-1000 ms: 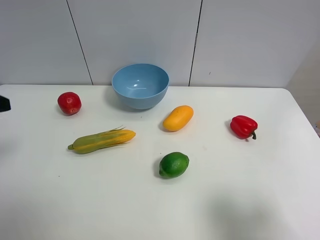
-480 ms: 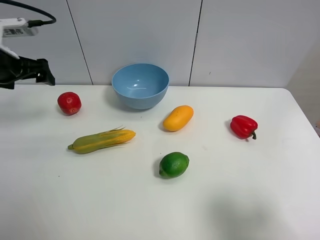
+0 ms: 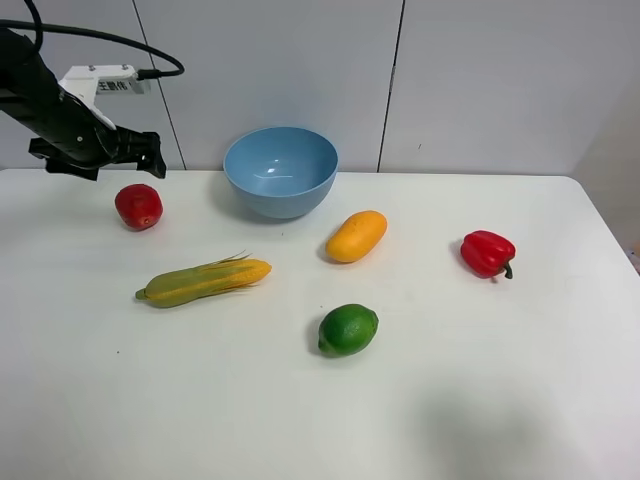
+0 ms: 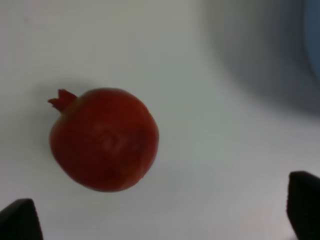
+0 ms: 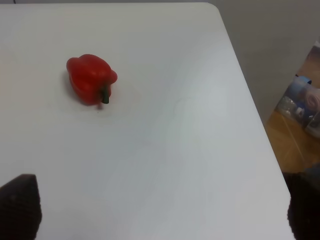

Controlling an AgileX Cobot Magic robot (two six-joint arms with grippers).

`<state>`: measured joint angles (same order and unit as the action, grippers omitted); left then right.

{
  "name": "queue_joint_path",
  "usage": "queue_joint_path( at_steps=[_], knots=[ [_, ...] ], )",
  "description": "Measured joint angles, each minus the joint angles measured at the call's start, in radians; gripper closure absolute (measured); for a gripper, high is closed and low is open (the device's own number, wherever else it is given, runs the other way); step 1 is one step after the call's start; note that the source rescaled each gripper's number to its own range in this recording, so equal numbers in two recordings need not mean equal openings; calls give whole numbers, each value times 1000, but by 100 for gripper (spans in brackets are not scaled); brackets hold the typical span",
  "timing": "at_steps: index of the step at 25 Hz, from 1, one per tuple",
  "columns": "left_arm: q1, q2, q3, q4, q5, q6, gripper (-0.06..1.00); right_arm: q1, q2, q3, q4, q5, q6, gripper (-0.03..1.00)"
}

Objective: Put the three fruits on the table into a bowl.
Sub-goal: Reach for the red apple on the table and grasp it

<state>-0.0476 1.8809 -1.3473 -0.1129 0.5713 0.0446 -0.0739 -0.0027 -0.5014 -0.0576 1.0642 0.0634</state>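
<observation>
The red pomegranate [image 3: 138,206] lies at the table's [image 3: 500,400] back left. The light-blue bowl [image 3: 280,170] stands at the back middle, empty. The orange-yellow mango [image 3: 356,236] lies just in front and right of the bowl. The green lime [image 3: 348,329] lies in the middle front. My left gripper [image 3: 145,152] hovers above and slightly behind the pomegranate. In the left wrist view the pomegranate [image 4: 104,139] lies ahead of my open left gripper [image 4: 160,217], apart from both fingertips [image 4: 17,220]. My right gripper [image 5: 160,210] is open and empty, and out of the exterior view.
A yellow-green corn cob [image 3: 204,281] lies in front of the pomegranate. A red bell pepper [image 3: 487,253] lies at the right, and also shows in the right wrist view [image 5: 91,78]. The table's right edge [image 5: 250,110] has clutter on the floor [image 5: 302,105] beyond it.
My left arm has come in from the left edge and moved right, to above the pomegranate. The fruits, corn and pepper have not moved.
</observation>
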Motion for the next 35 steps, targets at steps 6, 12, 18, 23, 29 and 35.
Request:
queue_joint_path(
  at_steps=[6, 12, 18, 23, 29, 35],
  knots=[
    [0, 79, 0, 9, -61, 42, -6, 0, 0, 0, 0, 0, 0, -3],
    [0, 116, -1, 42, -107, 92, -6, 0, 0, 0, 0, 0, 0, -3],
    [15, 132, -1, 84, -131, 112, -6, 0, 0, 0, 0, 0, 0, -3],
    [35, 133, -1, 86, -152, 115, -6, 0, 0, 0, 0, 0, 0, -3],
    [37, 133, -1, 79, -167, 119, -6, 0, 0, 0, 0, 0, 0, -3],
    [37, 161, -7, 55, -187, 119, -6, 0, 0, 0, 0, 0, 0, -3]
  ],
)
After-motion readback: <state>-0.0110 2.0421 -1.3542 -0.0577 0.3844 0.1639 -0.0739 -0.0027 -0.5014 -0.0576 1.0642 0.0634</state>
